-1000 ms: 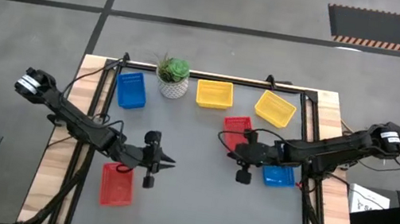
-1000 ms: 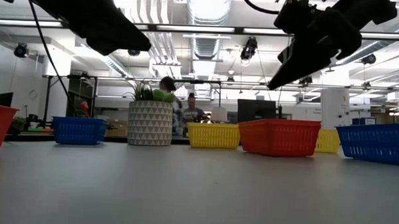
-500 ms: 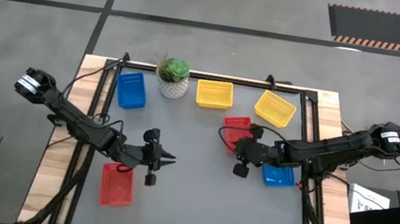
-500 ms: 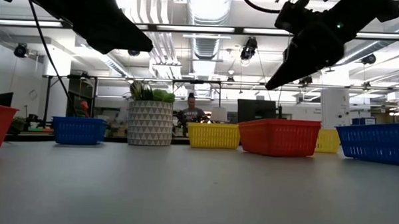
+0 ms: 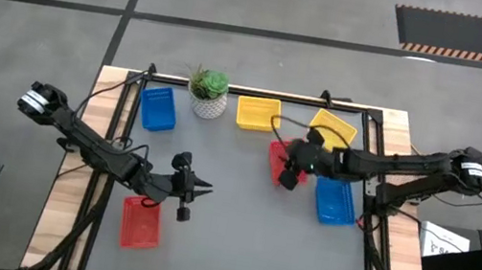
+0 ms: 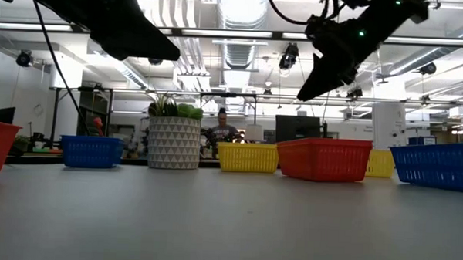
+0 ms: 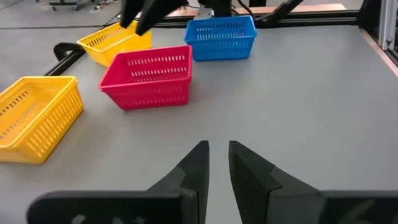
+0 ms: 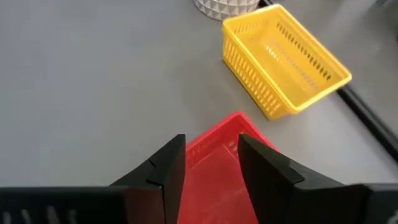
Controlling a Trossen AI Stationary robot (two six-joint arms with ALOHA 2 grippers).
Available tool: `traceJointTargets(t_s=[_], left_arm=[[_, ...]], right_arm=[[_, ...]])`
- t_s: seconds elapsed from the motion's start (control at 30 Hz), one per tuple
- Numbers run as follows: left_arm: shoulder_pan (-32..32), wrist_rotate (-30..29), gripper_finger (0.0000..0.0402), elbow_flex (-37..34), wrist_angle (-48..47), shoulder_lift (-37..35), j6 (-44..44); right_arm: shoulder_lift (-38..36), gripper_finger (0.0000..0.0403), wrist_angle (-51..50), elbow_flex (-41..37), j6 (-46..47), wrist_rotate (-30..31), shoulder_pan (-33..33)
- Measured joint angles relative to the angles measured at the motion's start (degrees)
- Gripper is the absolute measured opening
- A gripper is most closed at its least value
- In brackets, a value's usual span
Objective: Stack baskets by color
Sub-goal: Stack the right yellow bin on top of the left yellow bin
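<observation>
The right tool (image 5: 289, 174) is held released, jaws parted, directly above the red basket (image 5: 282, 157), which sits on the desk (image 5: 223, 249) below it, a yellow basket (image 8: 280, 59) lying just beyond.

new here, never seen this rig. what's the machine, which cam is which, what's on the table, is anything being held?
Two dark robot arms work at a grey table. One camera looks straight down, one sits at tabletop height, and one rides on each wrist.

On the table: six mesh baskets and a potted plant. Two blue baskets, two yellow baskets, and two red baskets.

The right gripper hovers over the middle red basket, fingers open and nothing between them. The left gripper waits above bare table near the other red basket, fingers nearly together, holding nothing.
</observation>
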Motion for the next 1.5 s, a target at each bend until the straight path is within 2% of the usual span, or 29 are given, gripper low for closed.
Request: traceJointTargets(t_s=[0.23,0.5,0.63,0.9,1.5], left_arm=[[0.05,-0.11,0.0045,0.00,0.36,0.00,6.73],[0.51,-1.07,0.0045,0.07,6.57,0.00,22.60],[0.63,-1.14,0.0045,0.04,8.22,0.00,26.31],[0.63,-1.11,0.0045,-0.15,8.14,0.00,26.49],[0.63,-1.05,0.0045,-0.24,7.69,0.00,26.51]], right_arm=[[1.07,0.0141,-17.23,9.46,4.76,-10.98,-7.92],[7.23,0.0141,-41.15,22.94,4.19,-11.83,-20.03],[10.95,0.0141,-49.29,27.32,0.82,-14.08,-26.45],[16.53,0.0141,-53.90,29.70,-7.25,-20.64,-33.40],[30.79,0.0140,-50.70,28.17,-14.07,-17.26,-37.71]])
